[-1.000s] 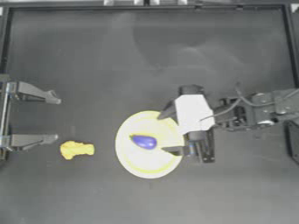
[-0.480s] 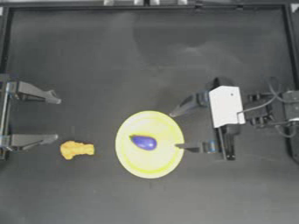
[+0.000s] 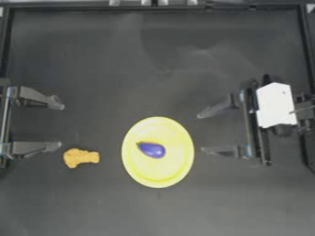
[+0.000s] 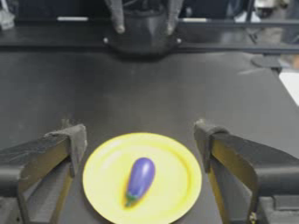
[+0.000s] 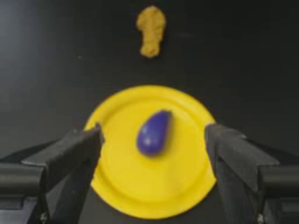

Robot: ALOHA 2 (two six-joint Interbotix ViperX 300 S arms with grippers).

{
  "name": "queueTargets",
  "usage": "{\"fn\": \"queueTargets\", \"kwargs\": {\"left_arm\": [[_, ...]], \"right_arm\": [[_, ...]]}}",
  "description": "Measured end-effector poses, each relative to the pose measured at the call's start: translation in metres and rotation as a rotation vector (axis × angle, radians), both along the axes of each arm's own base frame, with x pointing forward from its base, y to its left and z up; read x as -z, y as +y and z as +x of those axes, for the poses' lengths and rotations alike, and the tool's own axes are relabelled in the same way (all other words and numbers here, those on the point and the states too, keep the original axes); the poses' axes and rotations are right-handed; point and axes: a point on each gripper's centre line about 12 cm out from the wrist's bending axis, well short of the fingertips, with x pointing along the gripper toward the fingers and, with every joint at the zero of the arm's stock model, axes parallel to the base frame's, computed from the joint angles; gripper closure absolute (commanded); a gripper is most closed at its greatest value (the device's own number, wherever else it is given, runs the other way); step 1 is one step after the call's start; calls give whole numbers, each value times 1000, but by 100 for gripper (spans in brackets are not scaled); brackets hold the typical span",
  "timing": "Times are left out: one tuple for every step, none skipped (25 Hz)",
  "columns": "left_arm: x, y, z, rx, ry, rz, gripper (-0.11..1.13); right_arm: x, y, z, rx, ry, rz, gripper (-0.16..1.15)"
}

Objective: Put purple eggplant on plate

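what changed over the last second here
The right gripper, jaws open and empty, drew back from over the plate toward the table's right side. The purple eggplant stayed on the plate; the orange piece and parked left gripper did not move.

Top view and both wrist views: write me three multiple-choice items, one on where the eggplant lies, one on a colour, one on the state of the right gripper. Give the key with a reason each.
1. Where is the purple eggplant?
A. On the plate
B. On the bare table
C. Between the jaws of a gripper

2. What colour is the lumpy piece beside the plate?
A. Green
B. Orange-yellow
C. White

3. What is the state of the right gripper?
A. Shut on the eggplant
B. Shut and empty
C. Open and empty, off to the side of the plate

Key: 1 A, the eggplant rests inside the plate's rim in all three views. 2 B, it shows orange-yellow on the dark table. 3 C, its jaws stand wide apart with nothing between them. The left gripper is parked at the left edge, also open.
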Motion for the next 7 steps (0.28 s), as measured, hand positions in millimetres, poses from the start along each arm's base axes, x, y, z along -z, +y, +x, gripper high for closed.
{"fn": "queueTargets", "kwargs": {"left_arm": [[0, 0, 0, 0, 0, 0, -1], [0, 0, 0, 2, 2, 0, -1], [0, 0, 0, 0, 2, 0, -1], [0, 0, 0, 0, 2, 1, -1], [0, 0, 0, 0, 3, 0, -1], [0, 0, 0, 2, 3, 0, -1], [0, 0, 0, 0, 3, 0, -1]], "right_arm": [[-1, -1, -4, 3, -15, -1, 0], [-3, -1, -8, 5, -28, -1, 0], [-5, -1, -12, 5, -43, -1, 0], [-6, -1, -14, 8, -52, 2, 0], [-8, -1, -17, 9, -60, 3, 0], [-9, -1, -20, 8, -69, 1, 0], [-9, -1, -22, 9, -69, 2, 0]]}}
